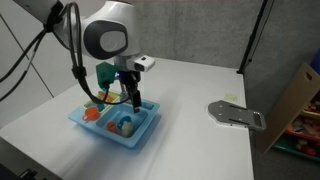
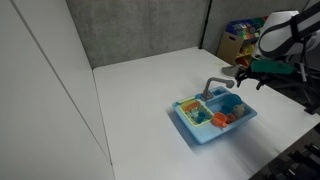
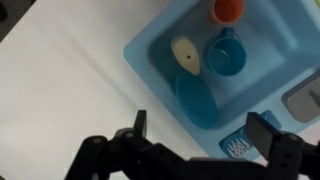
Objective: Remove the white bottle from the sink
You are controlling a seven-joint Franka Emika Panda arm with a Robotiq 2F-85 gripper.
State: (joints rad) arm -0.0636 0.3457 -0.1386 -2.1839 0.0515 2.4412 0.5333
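The white bottle (image 3: 186,55) is a small cream piece lying on its side in the basin of the light-blue toy sink (image 3: 150,60). The sink also shows in both exterior views (image 1: 142,133) (image 2: 190,128), with its grey faucet (image 2: 215,87). My gripper (image 3: 200,130) is open and empty. It hovers above the sink, with the bottle beyond the fingertips in the wrist view. It shows over the sink's far side in an exterior view (image 1: 132,98) and beside the faucet in an exterior view (image 2: 247,78).
A blue cup (image 3: 226,55), an orange piece (image 3: 229,9) and a blue rounded piece (image 3: 198,100) lie in the sink around the bottle. A flat grey device (image 1: 236,114) lies on the white table. A wooden shelf unit (image 1: 300,100) stands past the table edge.
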